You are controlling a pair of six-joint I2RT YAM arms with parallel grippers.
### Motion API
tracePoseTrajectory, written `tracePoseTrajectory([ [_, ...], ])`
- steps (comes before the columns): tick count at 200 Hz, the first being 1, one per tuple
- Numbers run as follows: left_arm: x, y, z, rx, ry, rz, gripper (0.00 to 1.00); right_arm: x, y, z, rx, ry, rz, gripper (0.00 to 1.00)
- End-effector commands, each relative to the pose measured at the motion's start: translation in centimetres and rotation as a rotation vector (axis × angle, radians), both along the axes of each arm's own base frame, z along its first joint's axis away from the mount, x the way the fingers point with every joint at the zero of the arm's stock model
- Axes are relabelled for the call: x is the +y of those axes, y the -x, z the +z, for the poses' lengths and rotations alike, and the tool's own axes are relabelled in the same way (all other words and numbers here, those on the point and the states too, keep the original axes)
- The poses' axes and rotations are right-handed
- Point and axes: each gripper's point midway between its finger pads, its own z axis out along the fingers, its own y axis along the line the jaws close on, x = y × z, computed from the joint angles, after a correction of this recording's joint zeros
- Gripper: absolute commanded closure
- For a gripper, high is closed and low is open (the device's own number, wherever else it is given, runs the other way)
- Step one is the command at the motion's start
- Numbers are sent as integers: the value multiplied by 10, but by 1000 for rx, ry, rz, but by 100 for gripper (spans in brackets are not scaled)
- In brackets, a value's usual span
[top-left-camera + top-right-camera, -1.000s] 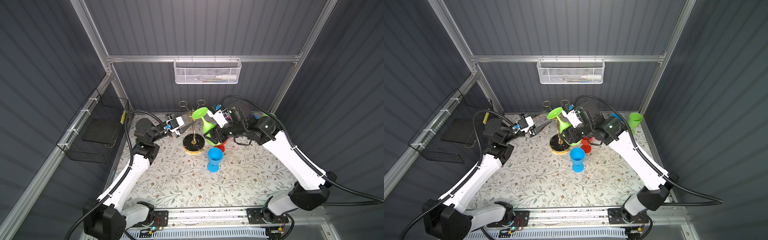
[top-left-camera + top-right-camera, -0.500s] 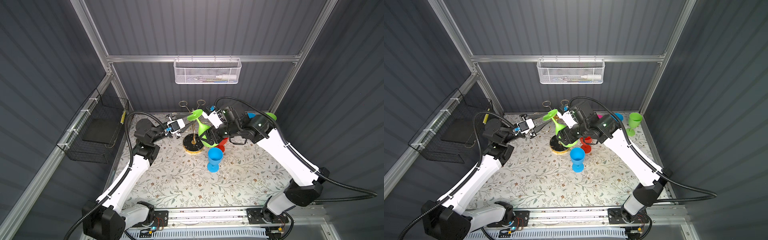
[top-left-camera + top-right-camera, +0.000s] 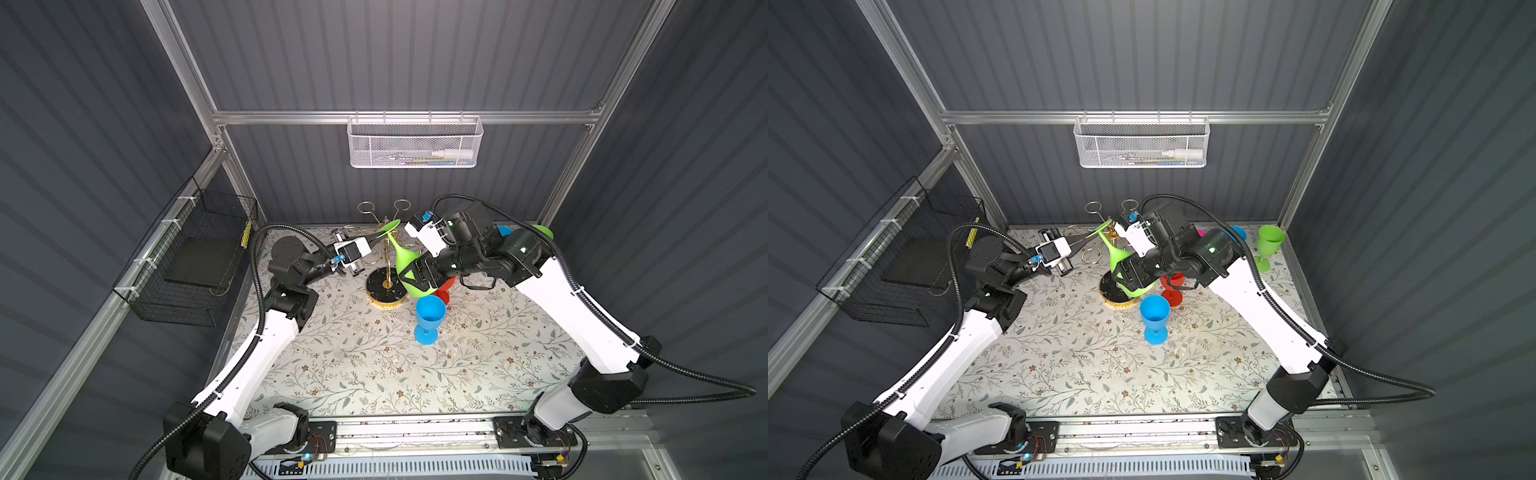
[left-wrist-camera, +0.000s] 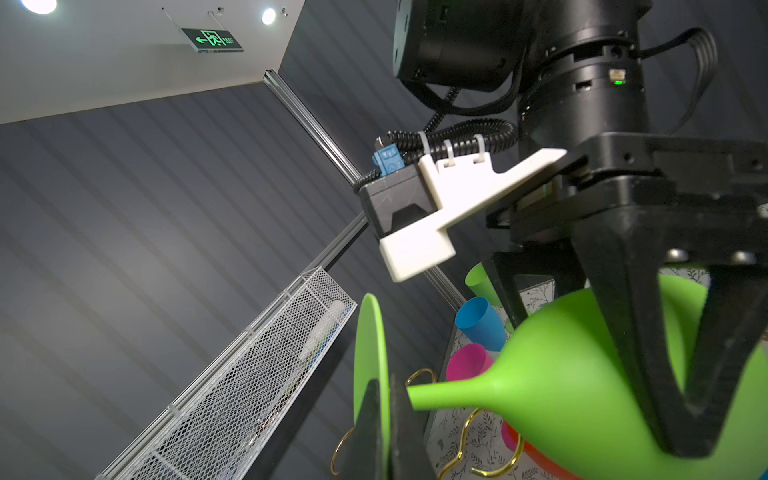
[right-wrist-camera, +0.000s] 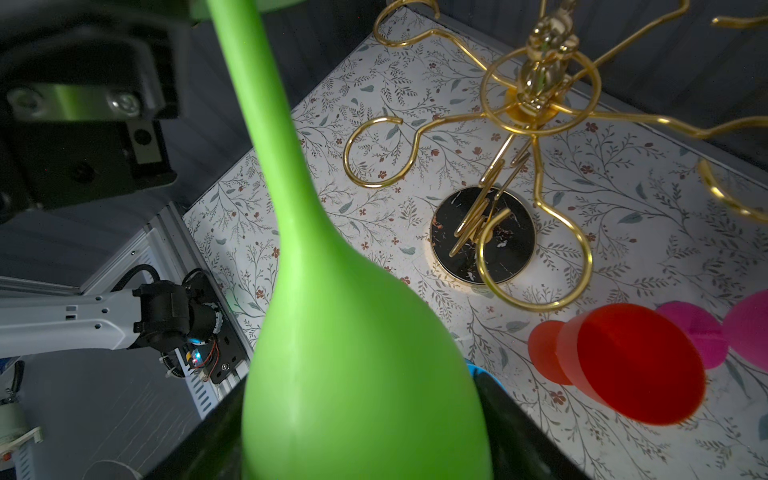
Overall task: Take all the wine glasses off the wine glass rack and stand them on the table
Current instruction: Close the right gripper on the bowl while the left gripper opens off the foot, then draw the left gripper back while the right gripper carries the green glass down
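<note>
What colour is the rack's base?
The base is black marbled, gold-rimmed; clearest in the right wrist view.

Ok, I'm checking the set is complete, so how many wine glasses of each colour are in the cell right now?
Green wine glass: 2, this held one and another at the back
Blue wine glass: 2, this front one and another at the back
Red wine glass: 1
Pink wine glass: 1
Total: 6

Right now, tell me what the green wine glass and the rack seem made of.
The green wine glass: likely plastic, opaque and satin, with soft highlights. The wine glass rack: seemingly metal wire, polished gold, sharp reflections; its base looks like glossy black marble or imitation, white-veined.
</note>
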Motion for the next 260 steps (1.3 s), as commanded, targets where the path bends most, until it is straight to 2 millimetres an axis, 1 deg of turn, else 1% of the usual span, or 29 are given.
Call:
tracePoseTrajectory([
  [1, 3, 13, 20, 29, 48, -9, 100, 2, 0, 24, -68, -80, 17, 29],
  [17, 7, 5, 22, 102, 79, 33, 100, -2, 1, 36, -82, -147, 11, 23],
  [24, 10, 0, 22, 147, 96, 58, 100, -5, 0, 45, -97, -186, 3, 21],
  [37, 16, -10, 20, 249, 154, 105, 100, -16, -3, 60, -128, -254, -30, 18],
  [48, 22, -17, 17, 343, 210, 136, 100, -30, -6, 76, -165, -331, -69, 17],
  [51, 24, -19, 16, 369, 229, 145, 100, -31, -2, 80, -162, -364, -52, 16],
  [59, 30, -25, 14, 439, 286, 180, 100, -41, -2, 90, -178, -431, -68, 16],
  [72, 41, -31, 10, 535, 377, 226, 100, -62, 0, 106, -217, -528, -105, 15],
  [76, 43, -31, 8, 558, 393, 229, 100, -69, 0, 106, -216, -541, -120, 15],
  [81, 45, -31, 6, 582, 411, 231, 100, -76, 1, 115, -248, -574, -133, 15],
  [82, 45, -31, 5, 586, 414, 231, 100, -77, 1, 113, -246, -573, -137, 15],
  [85, 46, -31, 5, 600, 424, 231, 100, -81, 3, 117, -258, -583, -144, 15],
  [91, 48, -31, 1, 627, 441, 237, 100, -84, 0, 112, -258, -578, -160, 15],
  [93, 49, -31, 1, 633, 446, 239, 100, -90, 6, 118, -277, -588, -161, 15],
  [97, 49, -31, -3, 652, 450, 240, 100, -94, 9, 120, -290, -589, -169, 15],
  [101, 53, -34, -4, 664, 471, 265, 100, -96, 9, 119, -296, -585, -181, 15],
  [114, 56, -36, -11, 699, 494, 283, 100, -102, 10, 114, -304, -579, -208, 15],
  [134, 58, -34, -16, 721, 522, 273, 100, -104, 5, 100, -272, -580, -249, 18],
  [140, 58, -33, -17, 726, 527, 270, 100, -109, -2, 96, -269, -581, -304, 20],
  [148, 58, -32, -18, 732, 529, 266, 100, -108, -6, 92, -246, -601, -330, 24],
  [161, 57, -31, -19, 738, 527, 257, 100, -98, -7, 88, -222, -631, -322, 28],
  [189, 57, -30, -21, 746, 533, 252, 100, -73, -11, 77, -241, -552, -335, 34],
  [197, 57, -29, -21, 745, 533, 249, 100, -68, -9, 80, -235, -563, -320, 35],
  [200, 57, -29, -21, 746, 532, 249, 100, -61, -15, 71, -214, -548, -321, 36],
  [212, 57, -27, -20, 743, 532, 243, 100, -53, -19, 66, -195, -549, -319, 40],
  [224, 57, -26, -20, 746, 534, 239, 100, -47, -21, 62, -181, -549, -324, 45],
  [234, 57, -25, -21, 748, 537, 233, 100, -41, -22, 60, -182, -545, -320, 52],
  [260, 57, -23, -22, 755, 541, 223, 100, -37, -25, 59, -188, -557, -320, 67],
])
